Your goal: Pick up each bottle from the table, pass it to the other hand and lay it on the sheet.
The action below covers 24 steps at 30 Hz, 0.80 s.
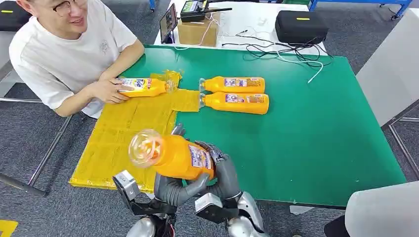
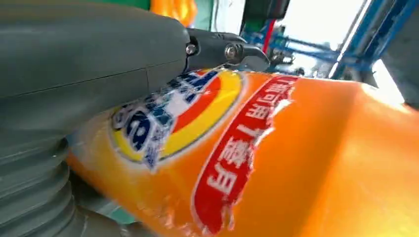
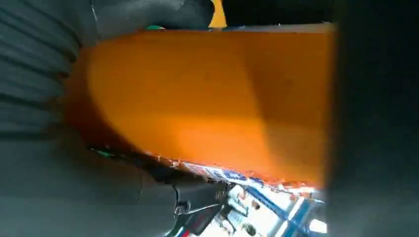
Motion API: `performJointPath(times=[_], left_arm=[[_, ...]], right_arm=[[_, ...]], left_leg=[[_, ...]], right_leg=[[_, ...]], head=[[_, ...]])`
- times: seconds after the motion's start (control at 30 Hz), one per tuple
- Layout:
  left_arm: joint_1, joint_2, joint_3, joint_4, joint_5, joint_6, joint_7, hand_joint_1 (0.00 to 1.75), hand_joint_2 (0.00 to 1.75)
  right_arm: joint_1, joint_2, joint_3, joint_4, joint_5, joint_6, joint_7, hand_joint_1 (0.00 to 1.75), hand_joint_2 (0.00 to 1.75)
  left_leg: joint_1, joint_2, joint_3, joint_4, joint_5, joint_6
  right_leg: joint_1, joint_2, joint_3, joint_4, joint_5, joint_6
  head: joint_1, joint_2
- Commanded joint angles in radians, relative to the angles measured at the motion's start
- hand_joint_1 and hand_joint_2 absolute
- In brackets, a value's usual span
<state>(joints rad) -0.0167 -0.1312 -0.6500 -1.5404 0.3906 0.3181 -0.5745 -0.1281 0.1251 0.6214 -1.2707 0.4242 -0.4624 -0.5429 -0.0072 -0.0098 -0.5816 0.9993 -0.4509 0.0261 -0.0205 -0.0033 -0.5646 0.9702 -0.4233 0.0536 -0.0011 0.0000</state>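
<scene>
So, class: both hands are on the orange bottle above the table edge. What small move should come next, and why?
Probably the left hand closes, since only the right hand grips the bottle so far and the yellow sheet lies on the left side.

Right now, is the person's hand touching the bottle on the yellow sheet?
Touching. The head view shows the person's hand resting on the end of the bottle lying on the yellow sheet.

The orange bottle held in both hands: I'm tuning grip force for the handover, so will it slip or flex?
The orange bottle looks like glossy plastic, so probably slippery. Its flattish sides should resist rolling. The left hand supports it while the right hand grips it, suggesting some weight.
</scene>
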Motion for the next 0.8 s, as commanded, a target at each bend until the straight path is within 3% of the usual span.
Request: performJointPath(times=[0.03,0.37,0.47,0.5,0.53,0.57,0.6,0.63,0.67,0.7,0.73,0.8], left_arm=[[-0.035,0.008,-0.001,0.01,0.005,0.014,0.0,0.0,1.75],[-0.032,0.01,0.006,-0.011,0.004,0.005,-0.041,0.0,1.75],[-0.028,0.018,0.017,-0.03,0.081,-0.083,-0.006,0.0,1.75],[-0.019,0.019,0.026,-0.035,0.141,-0.163,0.028,0.3,1.75],[-0.015,0.024,0.029,-0.037,0.179,-0.223,0.045,1.4,1.75],[-0.013,0.027,0.027,-0.039,0.201,-0.261,0.052,1.52,1.75],[-0.004,0.029,0.034,-0.038,0.223,-0.334,0.044,1.75,1.75],[0.002,0.025,0.042,-0.036,0.222,-0.357,0.042,1.75,1.75],[0.006,0.023,0.046,-0.033,0.225,-0.375,0.046,1.75,1.75],[0.008,0.022,0.047,-0.029,0.219,-0.401,0.045,1.75,1.75],[0.008,0.021,0.048,-0.022,0.216,-0.422,0.045,1.75,1.75],[0.008,0.023,0.043,-0.012,0.212,-0.459,0.042,1.75,1.75]], right_arm=[[-0.042,-0.003,0.105,0.085,-0.039,0.046,0.006,1.75,1.75],[-0.055,-0.021,0.122,0.08,-0.034,0.061,0.004,1.75,1.75],[-0.059,-0.035,0.135,0.084,-0.055,0.121,0.003,1.75,1.75],[-0.06,-0.043,0.139,0.086,-0.054,0.142,0.001,1.75,1.75],[-0.06,-0.048,0.141,0.086,-0.055,0.16,-0.006,1.75,1.75],[-0.061,-0.05,0.141,0.086,-0.056,0.17,-0.008,1.66,1.75],[-0.062,-0.054,0.138,0.087,-0.067,0.201,-0.01,1.43,1.75],[-0.06,-0.053,0.132,0.087,-0.073,0.218,-0.008,1.03,1.75],[-0.058,-0.051,0.127,0.085,-0.075,0.228,-0.008,0.42,1.75],[-0.057,-0.051,0.123,0.08,-0.076,0.246,-0.004,0.09,1.75],[-0.056,-0.05,0.119,0.077,-0.076,0.255,-0.001,0.0,1.75],[-0.056,-0.05,0.113,0.074,-0.077,0.267,0.003,0.0,1.75]], left_leg=[[0.002,0.003,0.003,0.0,-0.001,-0.002],[0.001,0.001,0.002,0.0,0.0,-0.001],[0.001,0.001,0.001,0.0,0.0,-0.001],[0.001,0.001,0.002,0.0,-0.001,-0.002],[0.001,0.0,0.002,0.0,0.0,-0.001],[0.002,0.001,0.003,0.0,-0.001,-0.002],[0.001,0.001,0.002,0.0,-0.001,-0.001],[0.002,0.001,0.003,0.0,-0.001,-0.002],[0.001,0.001,0.002,-0.001,0.0,-0.001],[0.002,0.001,0.003,0.0,-0.001,-0.002],[0.002,0.001,0.003,0.0,-0.001,-0.002],[0.002,0.001,0.003,0.0,-0.002,-0.002]], right_leg=[[0.002,0.002,0.003,-0.001,0.0,-0.002],[0.001,0.0,0.002,-0.001,0.0,-0.002],[0.001,0.0,0.001,0.0,0.0,-0.002],[0.002,0.0,0.002,0.0,-0.001,-0.002],[0.001,-0.001,0.002,-0.001,0.0,-0.002],[0.002,0.0,0.003,-0.001,-0.001,-0.002],[0.001,0.0,0.002,-0.001,0.0,-0.002],[0.002,0.0,0.004,-0.001,-0.001,-0.003],[0.001,0.0,0.002,-0.001,0.0,-0.002],[0.002,0.0,0.004,-0.002,-0.001,-0.003],[0.002,0.0,0.003,-0.001,-0.001,-0.002],[0.002,0.0,0.003,-0.001,-0.001,-0.003]], head=[[0.0,0.0],[0.0,0.0],[0.0,0.0],[0.0,0.0],[0.0,0.0],[0.0,0.0],[0.0,0.0],[0.0,0.0],[0.0,0.0],[0.0,0.0],[0.0,0.0],[0.0,0.0]])
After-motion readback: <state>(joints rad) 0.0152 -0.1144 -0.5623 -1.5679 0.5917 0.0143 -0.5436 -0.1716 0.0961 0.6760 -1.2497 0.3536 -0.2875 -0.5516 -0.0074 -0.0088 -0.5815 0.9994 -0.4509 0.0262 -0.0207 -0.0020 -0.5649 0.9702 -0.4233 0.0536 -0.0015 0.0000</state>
